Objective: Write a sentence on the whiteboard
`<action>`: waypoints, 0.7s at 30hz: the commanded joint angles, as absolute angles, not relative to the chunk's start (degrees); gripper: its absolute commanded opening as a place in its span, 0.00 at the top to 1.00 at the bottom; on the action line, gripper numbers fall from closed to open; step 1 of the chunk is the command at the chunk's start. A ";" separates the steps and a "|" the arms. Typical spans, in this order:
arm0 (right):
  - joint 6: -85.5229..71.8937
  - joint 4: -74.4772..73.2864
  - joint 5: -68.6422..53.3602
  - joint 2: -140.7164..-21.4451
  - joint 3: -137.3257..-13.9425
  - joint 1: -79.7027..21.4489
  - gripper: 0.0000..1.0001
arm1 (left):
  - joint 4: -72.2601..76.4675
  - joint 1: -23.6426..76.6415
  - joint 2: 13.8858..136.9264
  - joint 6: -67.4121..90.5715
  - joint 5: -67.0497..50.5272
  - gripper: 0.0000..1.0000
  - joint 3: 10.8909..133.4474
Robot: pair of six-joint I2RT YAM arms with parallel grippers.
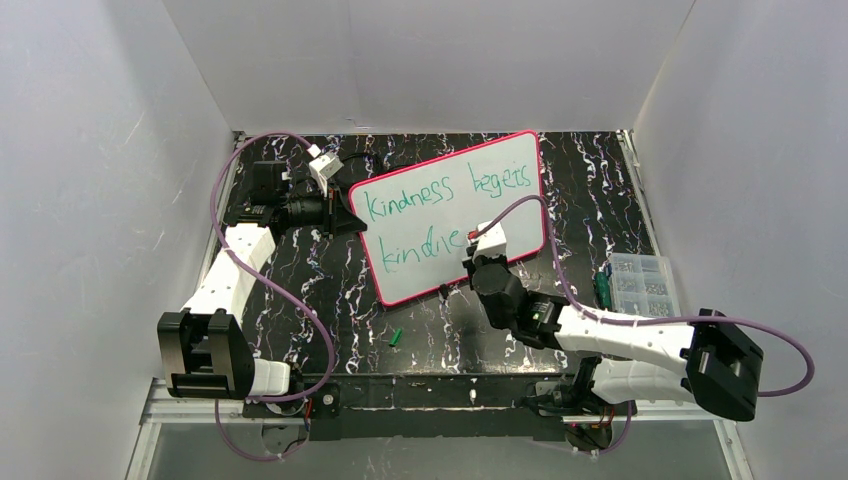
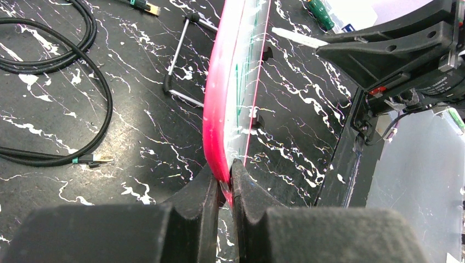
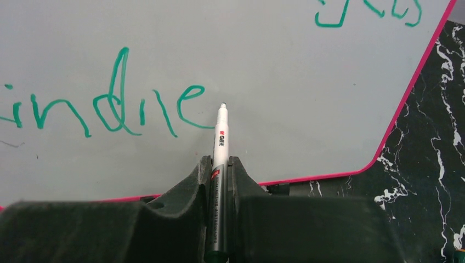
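Observation:
The whiteboard [image 1: 440,215] with its pink-red rim lies tilted on the black marbled table. The green sentence [image 1: 440,185] reads "kindness begets" on the upper line and "kindne" [image 3: 109,109] below. My left gripper [image 2: 226,181] is shut on the board's rim [image 2: 219,109] at its left edge [image 1: 352,215]. My right gripper [image 3: 219,167] is shut on a white marker [image 3: 220,137]. Its tip sits just right of the last "e", at or just over the board. In the top view the right gripper [image 1: 478,255] is over the board's lower right part.
A green marker cap [image 1: 395,338] lies on the table in front of the board. A clear parts box [image 1: 643,283] and a green item [image 1: 604,288] sit at the right. Black cables [image 2: 66,82] lie behind the board. Small black clips [image 1: 443,291] line its near edge.

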State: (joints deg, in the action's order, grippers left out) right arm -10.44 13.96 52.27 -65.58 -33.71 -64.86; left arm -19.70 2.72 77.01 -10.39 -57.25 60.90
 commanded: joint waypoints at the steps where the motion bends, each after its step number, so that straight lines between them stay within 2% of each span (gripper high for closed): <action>1: -6.67 20.29 53.18 -64.72 -36.02 -63.23 0.99 | -17.93 2.49 74.37 -13.72 -55.63 1.00 61.76; 11: -4.49 23.70 50.31 -67.61 -36.82 -60.82 0.99 | -17.93 2.52 74.40 -13.74 -55.55 1.00 61.78; 21: -11.04 19.21 46.49 -67.02 -34.41 -61.57 0.99 | -17.93 2.53 74.40 -13.71 -55.53 1.00 61.84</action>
State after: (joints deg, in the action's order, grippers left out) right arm -7.35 19.57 48.62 -67.59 -34.37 -61.01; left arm -19.75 2.72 77.01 -10.39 -57.39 60.90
